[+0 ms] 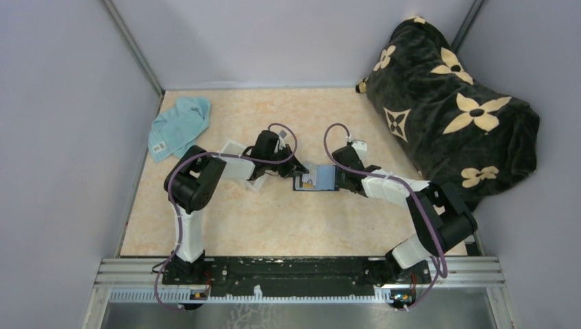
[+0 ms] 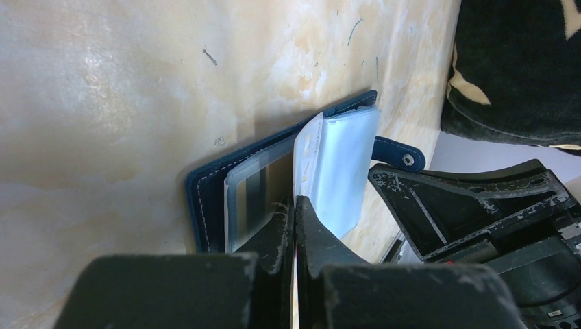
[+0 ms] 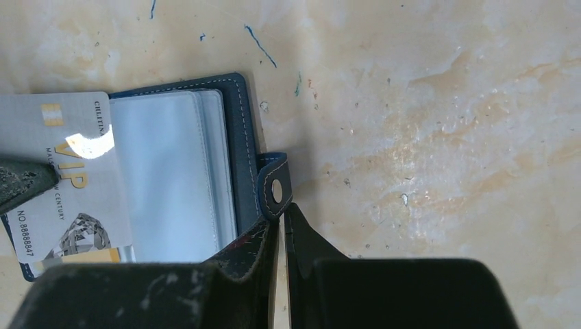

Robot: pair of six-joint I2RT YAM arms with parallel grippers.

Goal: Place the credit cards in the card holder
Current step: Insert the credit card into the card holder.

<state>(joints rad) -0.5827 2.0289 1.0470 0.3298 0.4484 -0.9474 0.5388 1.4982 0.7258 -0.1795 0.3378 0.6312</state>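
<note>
The navy card holder (image 1: 325,179) lies open in the middle of the table, its clear sleeves (image 3: 171,171) facing up. My left gripper (image 1: 299,173) is shut on a grey credit card (image 3: 75,178) printed VIP, holding it by its left edge over the sleeves; one left finger (image 3: 20,185) lies on top of the card. In the left wrist view the card (image 2: 307,154) runs out from the shut gripper (image 2: 294,205) toward the holder (image 2: 205,199). My right gripper (image 3: 281,212) is almost shut, tips at the holder's snap strap (image 3: 275,188), one finger over the holder's right edge.
A teal cloth (image 1: 179,127) lies at the back left. A clear tray (image 1: 236,159) sits under the left arm. A black blanket with cream flowers (image 1: 452,110) fills the back right corner. Walls close in on three sides.
</note>
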